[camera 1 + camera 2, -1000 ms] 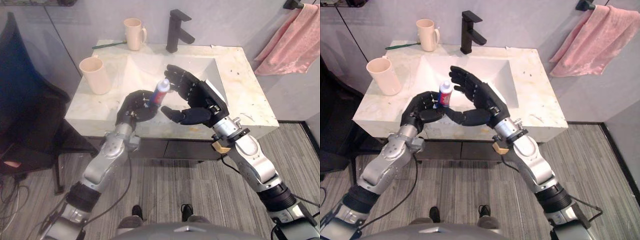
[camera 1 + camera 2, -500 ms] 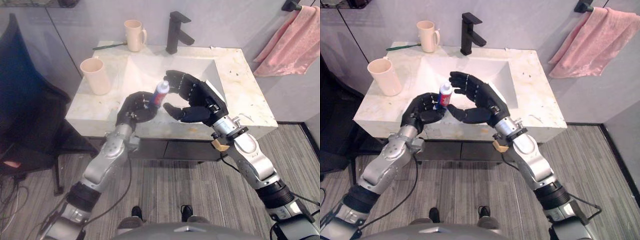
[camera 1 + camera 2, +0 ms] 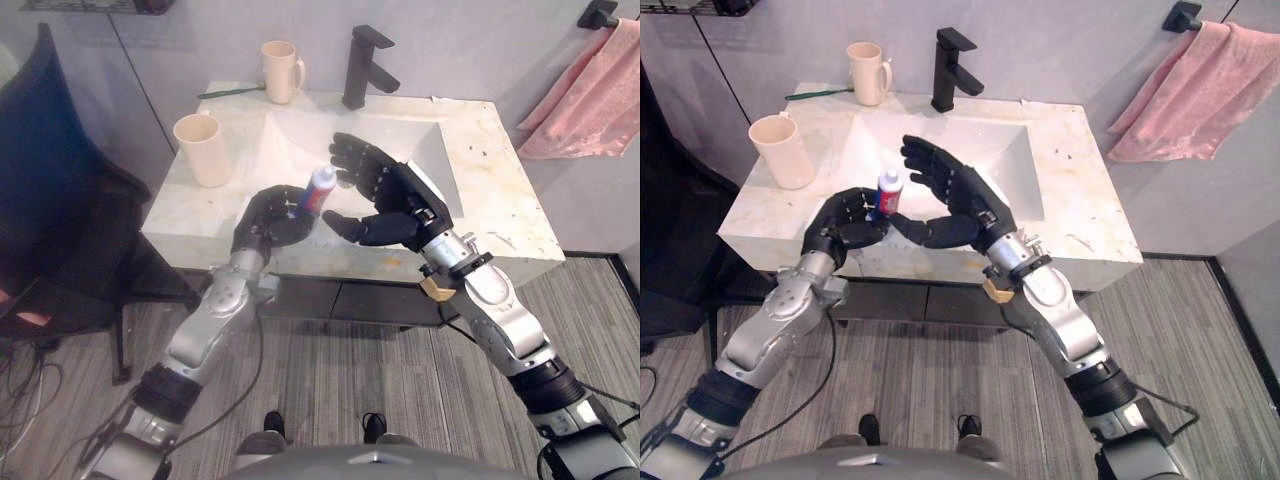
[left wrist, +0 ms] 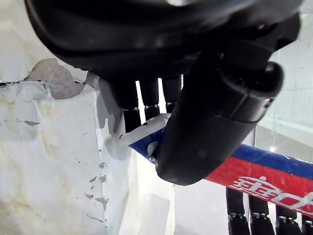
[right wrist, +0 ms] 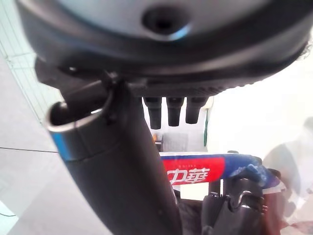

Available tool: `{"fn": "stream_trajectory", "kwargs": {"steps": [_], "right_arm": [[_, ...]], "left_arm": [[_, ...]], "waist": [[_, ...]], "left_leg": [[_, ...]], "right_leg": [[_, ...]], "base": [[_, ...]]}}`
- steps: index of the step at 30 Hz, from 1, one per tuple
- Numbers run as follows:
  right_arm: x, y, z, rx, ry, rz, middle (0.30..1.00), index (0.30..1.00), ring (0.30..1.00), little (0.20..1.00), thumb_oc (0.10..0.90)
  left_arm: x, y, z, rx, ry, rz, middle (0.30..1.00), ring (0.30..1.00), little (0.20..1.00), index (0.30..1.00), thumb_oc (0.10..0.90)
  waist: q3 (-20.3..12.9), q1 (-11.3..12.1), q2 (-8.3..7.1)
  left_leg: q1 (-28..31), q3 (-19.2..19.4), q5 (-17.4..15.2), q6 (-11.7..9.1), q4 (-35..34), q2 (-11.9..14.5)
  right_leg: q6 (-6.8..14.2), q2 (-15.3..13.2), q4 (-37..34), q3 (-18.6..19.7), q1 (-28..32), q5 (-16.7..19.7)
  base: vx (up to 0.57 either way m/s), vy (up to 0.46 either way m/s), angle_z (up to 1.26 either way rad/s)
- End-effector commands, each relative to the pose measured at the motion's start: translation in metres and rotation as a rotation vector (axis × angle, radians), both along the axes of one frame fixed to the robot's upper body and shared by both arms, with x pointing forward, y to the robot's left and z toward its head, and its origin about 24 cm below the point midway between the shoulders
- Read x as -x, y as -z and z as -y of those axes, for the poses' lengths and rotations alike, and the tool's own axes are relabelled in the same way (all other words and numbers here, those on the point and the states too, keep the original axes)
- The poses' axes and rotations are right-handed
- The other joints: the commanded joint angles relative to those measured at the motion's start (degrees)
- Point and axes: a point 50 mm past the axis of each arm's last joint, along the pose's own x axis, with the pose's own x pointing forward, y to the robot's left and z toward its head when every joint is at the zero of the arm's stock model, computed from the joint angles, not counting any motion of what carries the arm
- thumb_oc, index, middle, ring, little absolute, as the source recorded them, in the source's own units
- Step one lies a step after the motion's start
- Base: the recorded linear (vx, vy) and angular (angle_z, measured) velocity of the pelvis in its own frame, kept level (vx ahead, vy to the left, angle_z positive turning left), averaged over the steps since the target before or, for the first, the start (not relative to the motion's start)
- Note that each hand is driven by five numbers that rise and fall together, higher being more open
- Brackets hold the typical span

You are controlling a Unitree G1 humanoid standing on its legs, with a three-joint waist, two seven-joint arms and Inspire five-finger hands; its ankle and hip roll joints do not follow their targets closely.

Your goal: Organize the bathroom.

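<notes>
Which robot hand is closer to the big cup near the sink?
Left. The left robot hand holds the toothpaste just in front of the cup; the open right robot hand is farther, past the toothpaste.

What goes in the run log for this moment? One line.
left hand: shut on toothpaste tube | right hand: open beside tube | place: over sink front edge

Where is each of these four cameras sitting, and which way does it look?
Left eye view: on the head, looking down at the pale marble sink counter; both silver arms show.
Right eye view: beside it, same scene, slightly offset.
Left wrist view: on the left wrist, along the left hand, whose fingers curl round the red, white and blue toothpaste tube.
Right wrist view: on the right wrist, along the open right hand.
All four share the tube.
</notes>
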Motion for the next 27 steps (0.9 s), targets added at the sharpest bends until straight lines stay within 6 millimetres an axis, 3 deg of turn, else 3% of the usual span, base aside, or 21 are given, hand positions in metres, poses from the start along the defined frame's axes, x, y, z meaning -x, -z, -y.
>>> {"fn": "stream_trajectory", "kwargs": {"steps": [1, 6, 7, 9, 15, 18, 22, 23, 27], "right_arm": [[-0.013, -0.055, -0.009, -0.111, -0.033, 0.214, 0.9, 0.9, 0.9, 0.9, 0.8], [-0.014, -0.055, -0.01, -0.112, -0.038, 0.217, 0.9, 0.9, 0.9, 0.9, 0.8], [-0.014, -0.056, -0.012, -0.11, -0.045, 0.215, 0.705, 0.705, 0.705, 0.705, 0.67], [-0.015, -0.056, -0.014, -0.103, -0.047, 0.214, 0.495, 0.495, 0.495, 0.495, 0.53], [-0.014, -0.05, -0.012, -0.084, -0.039, 0.2, 0.441, 0.441, 0.441, 0.441, 0.494], [-0.013, -0.046, -0.009, -0.072, -0.03, 0.191, 0.373, 0.373, 0.373, 0.373, 0.449], [-0.013, -0.044, -0.007, -0.068, -0.015, 0.196, 0.352, 0.352, 0.352, 0.352, 0.435], [-0.012, -0.044, -0.005, -0.06, -0.006, 0.205, 0.302, 0.302, 0.302, 0.302, 0.402], [-0.013, -0.048, -0.002, -0.058, 0.011, 0.225, 0.3, 0.3, 0.3, 0.3, 0.4]], "left_arm": [[-0.016, -0.048, 0.02, 0.026, 0.074, 0.251, 0.3, 0.3, 0.3, 0.3, 0.4], [-0.016, -0.047, 0.02, 0.026, 0.078, 0.247, 0.3, 0.3, 0.3, 0.3, 0.4], [-0.017, -0.046, 0.021, 0.025, 0.078, 0.243, 0.3, 0.3, 0.3, 0.3, 0.4], [-0.017, -0.045, 0.021, 0.025, 0.077, 0.241, 0.3, 0.3, 0.3, 0.3, 0.4], [-0.015, -0.046, 0.019, 0.026, 0.077, 0.24, 0.3, 0.3, 0.3, 0.3, 0.4], [-0.015, -0.046, 0.019, 0.025, 0.073, 0.242, 0.3, 0.3, 0.3, 0.3, 0.4], [-0.015, -0.046, 0.019, 0.025, 0.067, 0.243, 0.3, 0.3, 0.3, 0.3, 0.4], [-0.015, -0.046, 0.018, 0.025, 0.059, 0.245, 0.3, 0.3, 0.3, 0.3, 0.4], [-0.017, -0.046, 0.016, 0.028, 0.041, 0.245, 0.3, 0.3, 0.3, 0.3, 0.4]], "waist": [[-5.0, 0.81, 0.45], [-5.01, 1.0, 0.46], [-5.0, 1.09, 0.4], [-4.96, 1.15, 0.39], [-4.96, 1.15, 0.37], [-4.87, 0.86, 0.4], [-4.8, 0.63, 0.45], [-4.74, 0.5, 0.48], [-4.68, 0.35, 0.49]], "left_leg": [[1.29, -4.03, -5.45, 1.25, -0.11, -4.35], [1.33, -4.03, -5.48, 1.29, -0.04, -4.37], [1.33, -4.07, -5.47, 1.33, 0.01, -4.42], [1.27, -4.11, -5.44, 1.36, 0.08, -4.45], [1.39, -4.14, -5.53, 1.47, -0.04, -4.47], [1.51, -3.98, -5.5, 1.46, -0.09, -4.4], [1.6, -3.9, -5.59, 1.53, -0.11, -4.42], [1.6, -3.9, -5.6, 1.53, -0.11, -4.41], [1.67, -3.94, -5.6, 1.5, -0.11, -4.39]], "right_leg": [[1.64, 2.33, 0.39, -4.4, 1.69, -8.67], [1.7, 2.22, 0.52, -4.62, 1.7, -8.68], [1.69, 2.2, 0.55, -4.61, 1.74, -8.7], [1.66, 2.16, 0.64, -4.59, 1.7, -8.72], [1.77, 2.11, 0.86, -4.62, 1.62, -8.78], [1.88, 2.08, 0.93, -4.52, 1.56, -8.69], [1.89, 2.15, 0.82, -4.38, 1.61, -8.61], [1.9, 2.15, 0.86, -4.32, 1.56, -8.61], [1.91, 2.17, 0.89, -4.19, 1.59, -8.59]], "base": [[0.0, 0.0, 0.0], [0.0, 0.0, 0.0], [0.0, 0.0, 0.0], [0.0, 0.0, 0.0], [0.0, 0.0, 0.0], [0.0, 0.0, 0.0], [0.0, 0.0, 0.0], [0.0, 0.0, 0.0], [0.0, 0.0, 0.0]]}}
